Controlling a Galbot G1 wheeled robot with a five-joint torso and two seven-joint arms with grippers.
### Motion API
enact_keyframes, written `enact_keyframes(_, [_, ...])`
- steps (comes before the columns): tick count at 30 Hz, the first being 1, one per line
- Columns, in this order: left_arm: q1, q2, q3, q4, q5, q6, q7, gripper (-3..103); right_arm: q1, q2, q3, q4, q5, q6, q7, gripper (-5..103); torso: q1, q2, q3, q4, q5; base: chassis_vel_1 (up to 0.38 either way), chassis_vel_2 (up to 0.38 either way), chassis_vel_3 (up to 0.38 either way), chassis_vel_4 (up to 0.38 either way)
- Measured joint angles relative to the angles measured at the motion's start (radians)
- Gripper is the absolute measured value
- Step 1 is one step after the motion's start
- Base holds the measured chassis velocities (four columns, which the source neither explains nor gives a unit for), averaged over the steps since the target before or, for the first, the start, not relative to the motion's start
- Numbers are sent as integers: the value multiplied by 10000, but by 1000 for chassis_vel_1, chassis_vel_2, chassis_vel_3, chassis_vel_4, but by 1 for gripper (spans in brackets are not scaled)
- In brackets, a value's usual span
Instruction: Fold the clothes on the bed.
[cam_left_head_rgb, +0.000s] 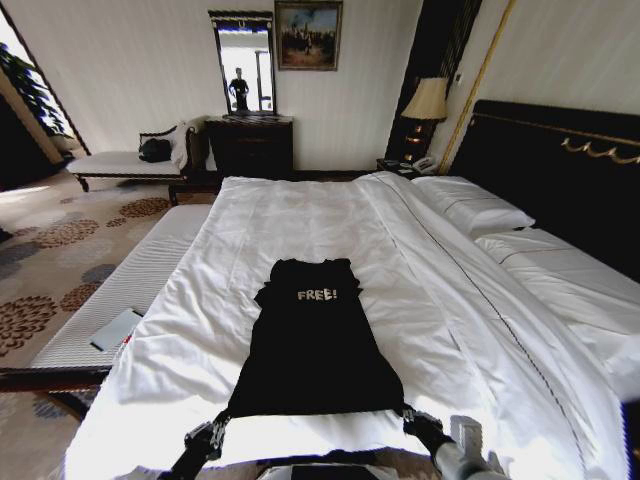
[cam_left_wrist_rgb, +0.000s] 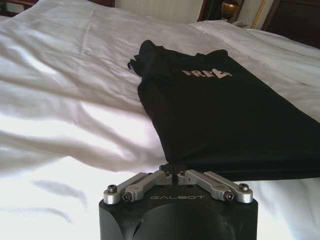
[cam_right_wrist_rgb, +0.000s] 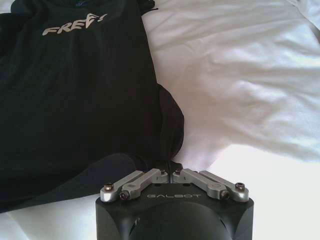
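The black T-shirt (cam_left_head_rgb: 313, 345) with white "FREE!" lettering lies flat on the white duvet of the bed (cam_left_head_rgb: 300, 215), sleeves tucked in so it forms a long narrow shape. My left gripper (cam_left_head_rgb: 222, 420) is shut on the shirt's near left hem corner. My right gripper (cam_left_head_rgb: 408, 415) is shut on the near right hem corner. In the left wrist view the left gripper (cam_left_wrist_rgb: 175, 175) pinches the edge of the shirt (cam_left_wrist_rgb: 225, 115). In the right wrist view the right gripper (cam_right_wrist_rgb: 169, 172) pinches a bunched fold of the shirt (cam_right_wrist_rgb: 75, 100).
White pillows (cam_left_head_rgb: 475, 205) lie at the dark headboard (cam_left_head_rgb: 560, 170) on the right. A pale bench (cam_left_head_rgb: 125, 160), a dark dresser (cam_left_head_rgb: 250, 145) with a mirror and a lamp (cam_left_head_rgb: 425, 105) stand beyond the bed. Patterned carpet (cam_left_head_rgb: 50, 260) lies to the left.
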Motion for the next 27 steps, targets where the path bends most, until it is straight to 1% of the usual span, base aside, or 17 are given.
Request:
enact_keyframes(11, [584, -59, 61, 21, 384, -354, -10, 0, -257, 0, -197, 31, -403, 165, -112, 0, 0, 0, 0, 0, -1, 0, 0, 0, 0])
enact_keyframes(13, [704, -87, 59, 21, 458, -443, -11, 0, -365, 4, -262, 54, -684, 211, -162, 0, 0, 0, 0, 1, 0, 0, 0, 0, 0])
enact_keyframes(18, [763, -131, 64, 86, 500, -480, -13, 0, -427, 6, -368, 25, -993, 282, -227, 0, 0, 0, 0, 0, -1, 0, 0, 0, 0])
enact_keyframes(22, [717, -165, 138, 178, 547, -481, -15, 0, -396, 9, -421, -84, -1054, 351, -242, 0, 0, 0, 0, 1, 0, 0, 0, 0, 0])
enact_keyframes(23, [687, -188, 169, 209, 589, -480, -16, 0, -392, 11, -435, -109, -1056, 399, -250, -2, 0, 0, 0, 0, 0, 0, 0, 0, 0])
enact_keyframes(24, [636, -240, 191, 271, 721, -481, -17, 0, -381, 17, -431, -120, -1057, 468, -260, 3, 0, 0, 0, 0, 0, 0, 0, 0, 0])
enact_keyframes(25, [601, -294, 191, 324, 867, -489, -32, 0, -367, 21, -396, -121, -1050, 526, -259, 3, 0, 0, 1, 1, 1, 0, 0, 0, 0])
enact_keyframes(26, [583, -323, 189, 350, 957, -502, -45, 5, -358, 21, -359, -118, -1025, 561, -255, 8, 0, 0, 0, 2, 1, 0, 0, 0, 0])
enact_keyframes(27, [583, -323, 189, 350, 957, -502, -45, 5, -358, 21, -359, -118, -1025, 561, -255, 8, 0, 0, 0, 2, 1, 0, 0, 0, 0])
